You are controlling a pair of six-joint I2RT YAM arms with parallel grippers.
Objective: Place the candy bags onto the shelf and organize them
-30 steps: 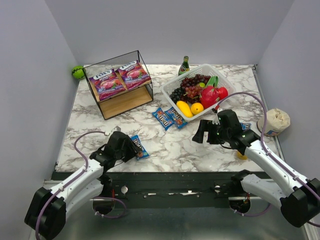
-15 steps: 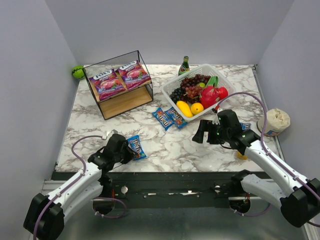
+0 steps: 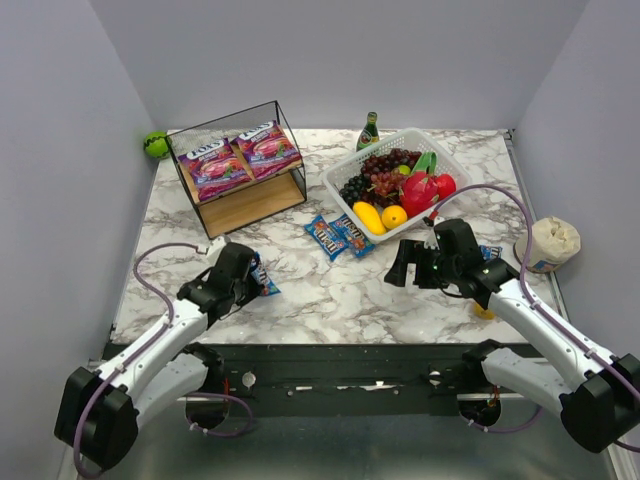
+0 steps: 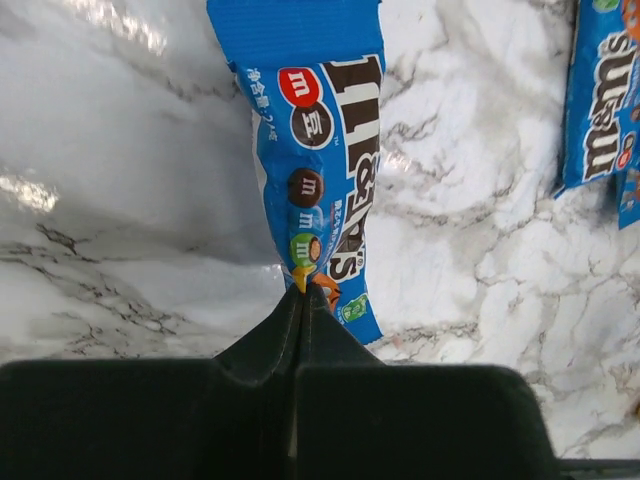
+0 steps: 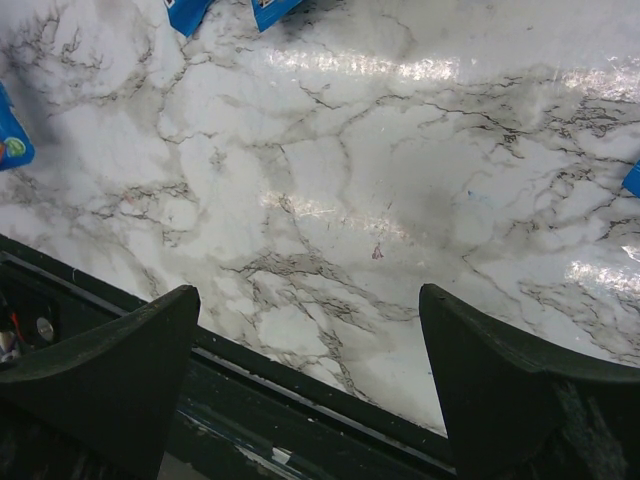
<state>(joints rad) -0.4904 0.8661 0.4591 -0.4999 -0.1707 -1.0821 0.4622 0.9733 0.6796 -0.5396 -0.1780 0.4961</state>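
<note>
Film at the near end of one blue M&M's packet [image 4: 320, 150] is pinched between the clenched fingers of the left claw [image 4: 303, 292]. The rest of the packet is stretched straight ahead of the claw over the marble table [image 4: 120, 200]. Whether it is lifted clear of the marble cannot be told.

The packet is judged light, soft and slippery. The loose candies inside can be expected to shift, so the free end is likely to droop and swing when carried. A hold on the flat crimped seam is judged safer than one on the bulging middle, where the film could slide out.

Ahead and to the right of the left claw, two more blue packets [image 3: 326, 238] are seen lying side by side. Farther ahead, well apart from it, the wire shelf [image 3: 255, 200] is found, with two purple Fox's bags [image 3: 215, 165] laid on its top board.

The right claw [image 5: 308, 300] is held wide open over bare marble with nothing between its fingers. A white basket [image 3: 340, 185] of fruit is seen beyond it.
</note>
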